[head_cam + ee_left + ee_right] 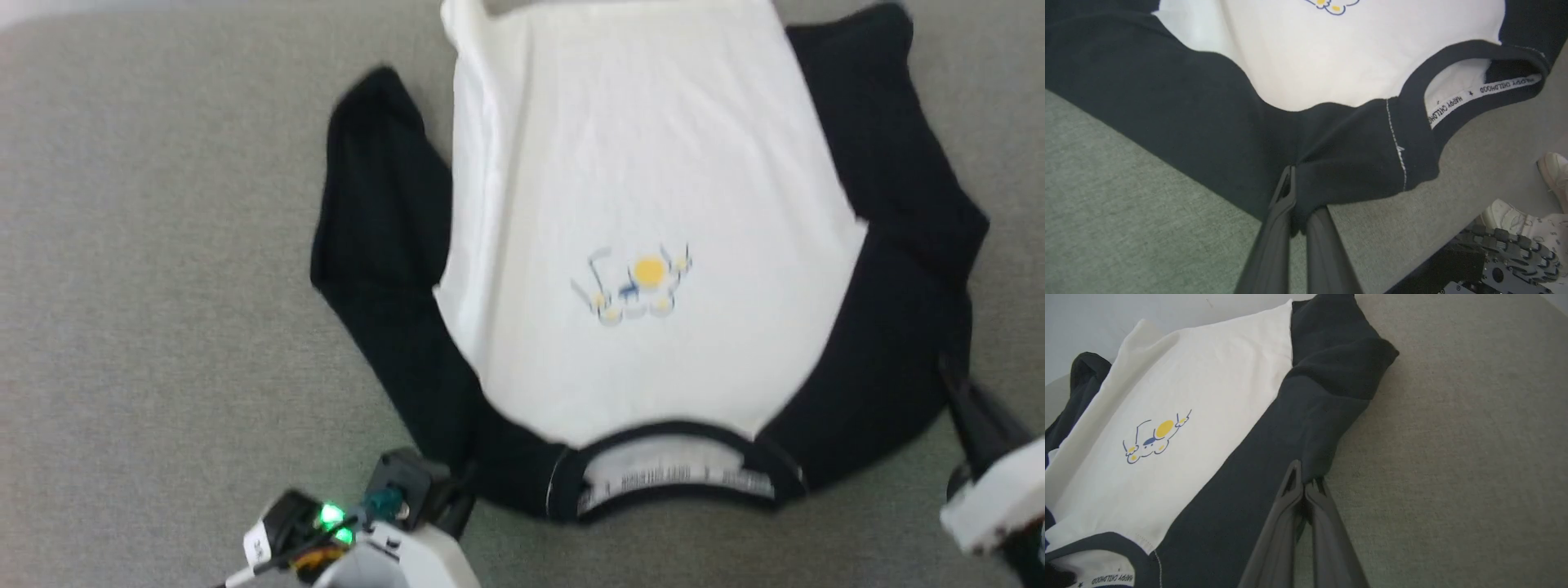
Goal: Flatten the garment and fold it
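The garment [637, 163] lies spread on a grey surface, chest print up, with its collar [678, 478] nearest me and its black sleeves out to both sides. My left gripper [461, 486] is shut on the black shoulder fabric just left of the collar; in the left wrist view the cloth [1331, 61] bunches between the fingertips of that gripper [1295, 175]. At the lower right, my right gripper [947, 371] is shut on the outer edge of the other black sleeve. In the right wrist view the right gripper [1304, 484] pinches that sleeve edge of the garment [1200, 396].
The grey fabric surface [163, 286] reaches out on all sides of the shirt. In the left wrist view a person's white shoes [1553, 171] and a ribbed wheel of my base [1515, 245] show on the floor at the lower right. A pale wall [1126, 310] stands behind.
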You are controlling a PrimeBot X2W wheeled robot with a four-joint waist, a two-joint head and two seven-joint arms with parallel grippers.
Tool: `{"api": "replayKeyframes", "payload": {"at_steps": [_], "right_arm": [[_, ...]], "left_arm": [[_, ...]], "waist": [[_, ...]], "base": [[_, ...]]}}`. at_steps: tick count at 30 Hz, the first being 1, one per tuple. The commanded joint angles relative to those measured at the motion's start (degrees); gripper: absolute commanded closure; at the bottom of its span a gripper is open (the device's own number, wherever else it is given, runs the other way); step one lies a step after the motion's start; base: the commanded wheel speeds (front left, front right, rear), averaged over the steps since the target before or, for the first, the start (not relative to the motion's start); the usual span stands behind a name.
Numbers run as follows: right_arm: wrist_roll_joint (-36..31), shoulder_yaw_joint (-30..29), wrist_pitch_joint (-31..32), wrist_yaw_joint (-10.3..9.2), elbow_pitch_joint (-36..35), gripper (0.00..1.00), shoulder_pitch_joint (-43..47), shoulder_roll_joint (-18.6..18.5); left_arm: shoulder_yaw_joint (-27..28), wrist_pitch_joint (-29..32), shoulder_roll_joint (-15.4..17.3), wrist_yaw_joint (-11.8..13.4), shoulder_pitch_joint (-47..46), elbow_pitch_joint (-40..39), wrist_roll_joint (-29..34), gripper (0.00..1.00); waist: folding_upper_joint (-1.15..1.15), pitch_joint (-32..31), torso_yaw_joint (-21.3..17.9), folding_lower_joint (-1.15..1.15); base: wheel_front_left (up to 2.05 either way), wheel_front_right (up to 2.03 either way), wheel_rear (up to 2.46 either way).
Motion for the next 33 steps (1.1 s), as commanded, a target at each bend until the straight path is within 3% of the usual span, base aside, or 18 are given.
{"api": "replayKeyframes", "payload": {"at_steps": [1, 15, 33], "right_arm": [[-0.61, -0.45, 0.86, -0.05, 0.56, 1.00, 2.14, 0.39], [-3.41, -1.98, 5.81, -0.05, 1.96, 1.00, 9.20, 1.42], [-9.41, 4.22, 1.53, -0.05, 16.74, 1.00, 1.58, 2.34]], "left_arm": [[-0.44, 0.70, 0.56, -0.37, 1.61, 0.19, -1.20, 1.00], [-1.54, 1.04, 0.93, -1.59, 5.14, 1.40, -4.64, 1.00], [-3.32, -1.61, -6.48, -7.13, -1.24, 17.72, -5.87, 1.00]], "waist": [[0.00, -2.68, 0.03, 0.01], [0.00, -5.00, -0.61, 0.01], [0.00, -4.57, 0.23, 0.01]], "base": [[0.00, 0.00, 0.00], [0.00, 0.00, 0.00], [0.00, 0.00, 0.00]]}}
